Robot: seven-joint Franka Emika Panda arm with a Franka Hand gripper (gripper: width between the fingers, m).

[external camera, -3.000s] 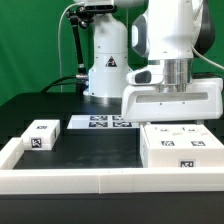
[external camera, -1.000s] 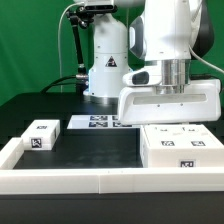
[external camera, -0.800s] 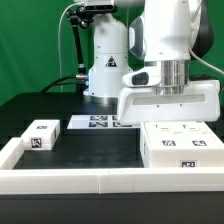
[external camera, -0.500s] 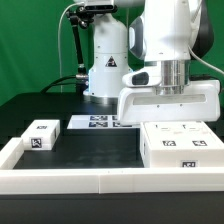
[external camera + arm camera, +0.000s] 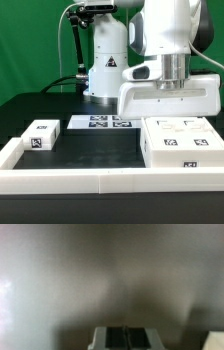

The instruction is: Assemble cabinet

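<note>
The white cabinet body (image 5: 182, 143), with tags on its top and front, stands at the exterior view's right, against the front wall. A small white tagged block (image 5: 42, 134) lies at the left. My gripper (image 5: 172, 117) hangs just behind the cabinet body. The cabinet body hides the fingers in this view. In the wrist view the gripper (image 5: 123, 337) has its two dark pads pressed together with nothing between them. A blurred pale surface, very close, fills the rest of that view.
The marker board (image 5: 98, 122) lies flat behind the parts, in front of the robot base (image 5: 105, 75). A long low white border wall (image 5: 90, 181) runs along the front and up the left side. The table top is black.
The hand has risen slightly. The cabinet body sits slightly further right, with more of its top showing. The small block has not moved.
</note>
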